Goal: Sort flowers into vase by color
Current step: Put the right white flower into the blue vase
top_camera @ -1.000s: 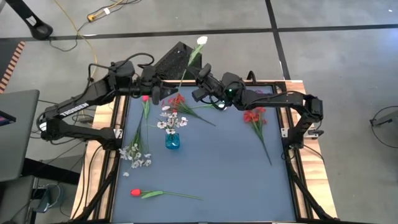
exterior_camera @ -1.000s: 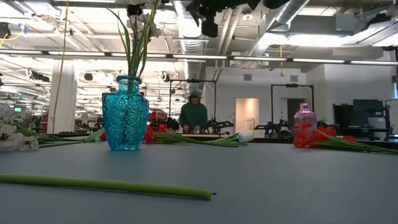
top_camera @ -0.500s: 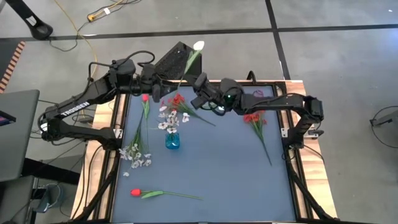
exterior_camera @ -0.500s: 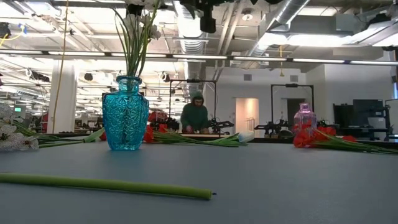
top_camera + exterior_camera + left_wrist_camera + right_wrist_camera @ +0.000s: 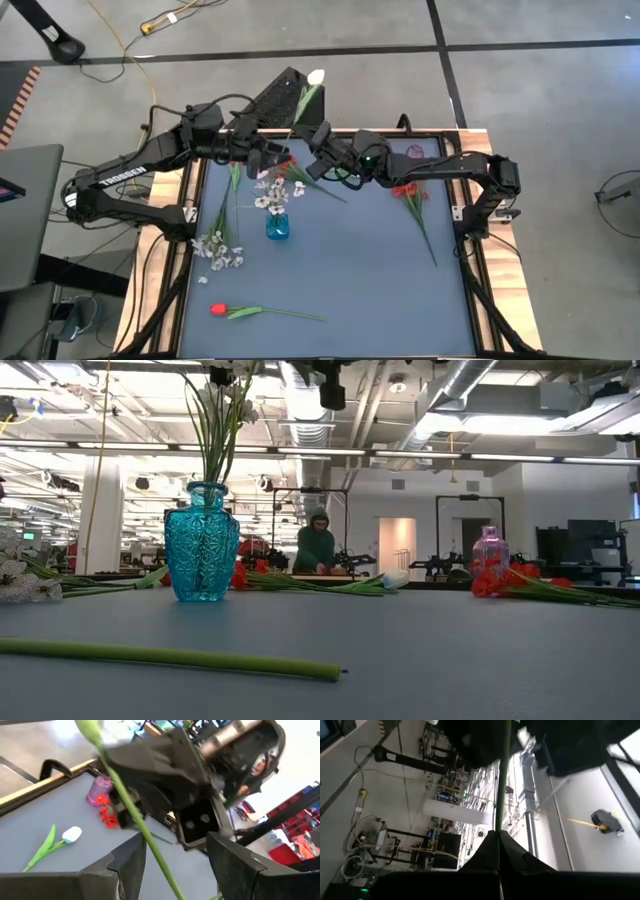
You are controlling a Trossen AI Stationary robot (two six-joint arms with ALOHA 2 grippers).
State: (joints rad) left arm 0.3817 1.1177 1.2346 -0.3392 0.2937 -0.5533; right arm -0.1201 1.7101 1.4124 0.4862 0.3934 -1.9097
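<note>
Right tool (image 5: 312, 158) clamping white tulip (image 5: 316, 76) past table's far edge (image 5: 330, 131), above vase (image 5: 277, 226)

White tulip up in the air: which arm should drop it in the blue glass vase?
Probably left. The right gripper grips the white tulip by its green stem; the left gripper is open around it.

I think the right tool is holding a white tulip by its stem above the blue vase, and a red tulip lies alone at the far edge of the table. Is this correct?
Not quite. The red tulip lies alone at the near edge of the table, as the high view shows. The rest holds: the right tool grips the stem of the white tulip above the blue vase.
</note>
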